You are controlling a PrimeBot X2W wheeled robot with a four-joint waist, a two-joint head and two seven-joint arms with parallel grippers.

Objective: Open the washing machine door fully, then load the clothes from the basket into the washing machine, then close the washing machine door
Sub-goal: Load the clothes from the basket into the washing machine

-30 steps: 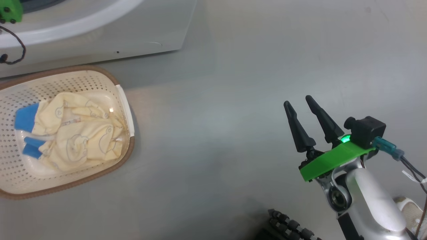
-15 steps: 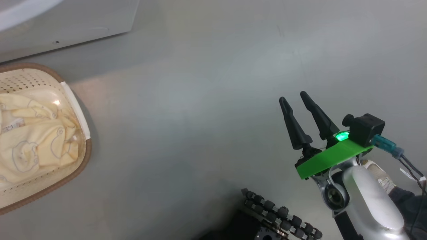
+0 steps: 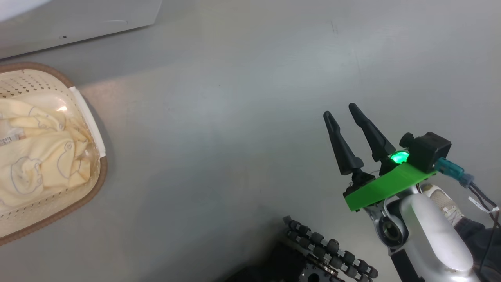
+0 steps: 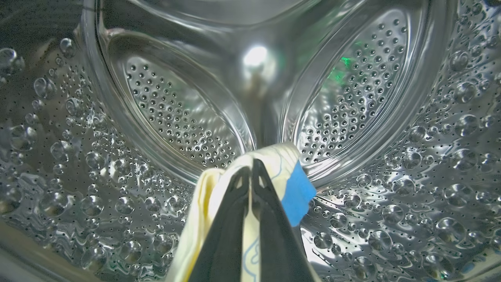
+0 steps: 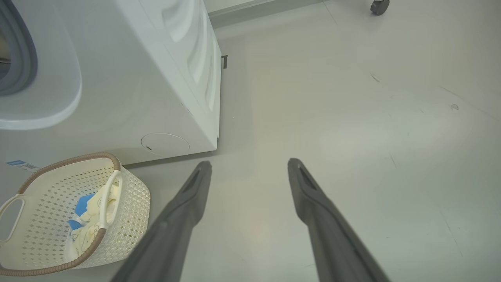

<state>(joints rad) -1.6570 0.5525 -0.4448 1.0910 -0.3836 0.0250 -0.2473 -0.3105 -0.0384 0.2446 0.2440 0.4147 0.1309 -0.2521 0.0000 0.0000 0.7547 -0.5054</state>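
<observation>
**Garment held inside the drum, ready to drop**

A cream garment (image 4: 203, 223) with a blue patch is pinched in the left end effector (image 4: 250, 166). Its fingers are closed tight on the cloth, which trails back along them. The drum (image 4: 172, 117) surrounds them, its back wall straight ahead, so letting go should land the garment inside. More clothes (image 3: 35, 156) lie in the basket (image 3: 98, 178) by the machine (image 5: 137, 98) front. That is well left of the right end effector (image 3: 339, 110), which is spread wide and empty over the floor (image 3: 235, 117).
</observation>
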